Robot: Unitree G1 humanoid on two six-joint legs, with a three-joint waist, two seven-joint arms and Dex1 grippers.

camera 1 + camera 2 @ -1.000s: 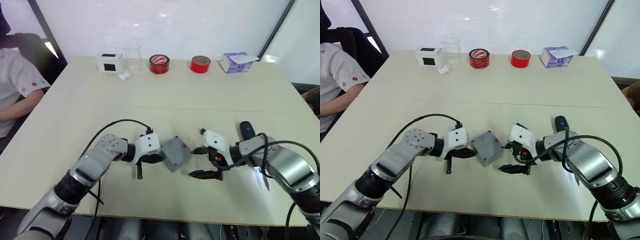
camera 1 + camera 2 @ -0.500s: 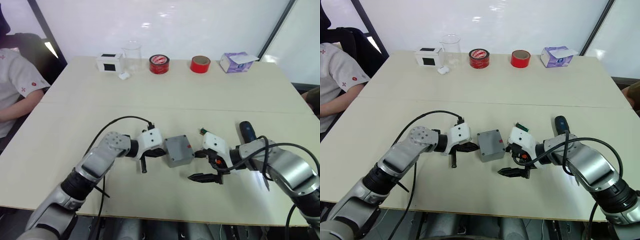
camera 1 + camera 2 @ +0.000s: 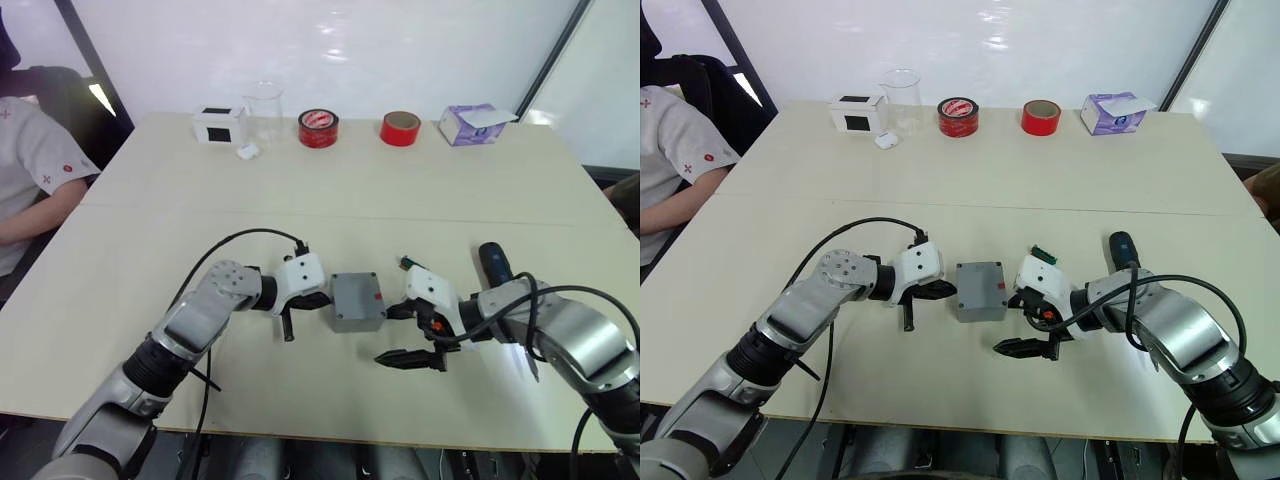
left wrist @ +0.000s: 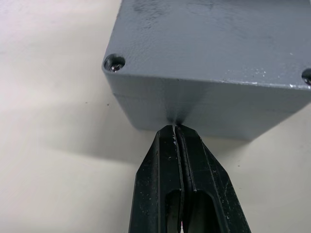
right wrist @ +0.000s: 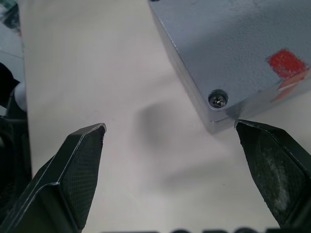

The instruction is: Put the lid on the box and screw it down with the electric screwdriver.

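On the near half of the pale matte table (image 3: 120, 250), the left gripper (image 3: 303, 302) has its black fingers (image 4: 181, 160) clenched together, tips touching the left wall of the box (image 3: 357, 301). The box, a square grey enclosure with a finely textured lid (image 5: 233, 53) on it, shows corner screws and a red patch. Right of it, the right gripper (image 3: 405, 335) is spread wide, holding nothing. Farther right lies the black cylindrical electric screwdriver (image 3: 492, 261).
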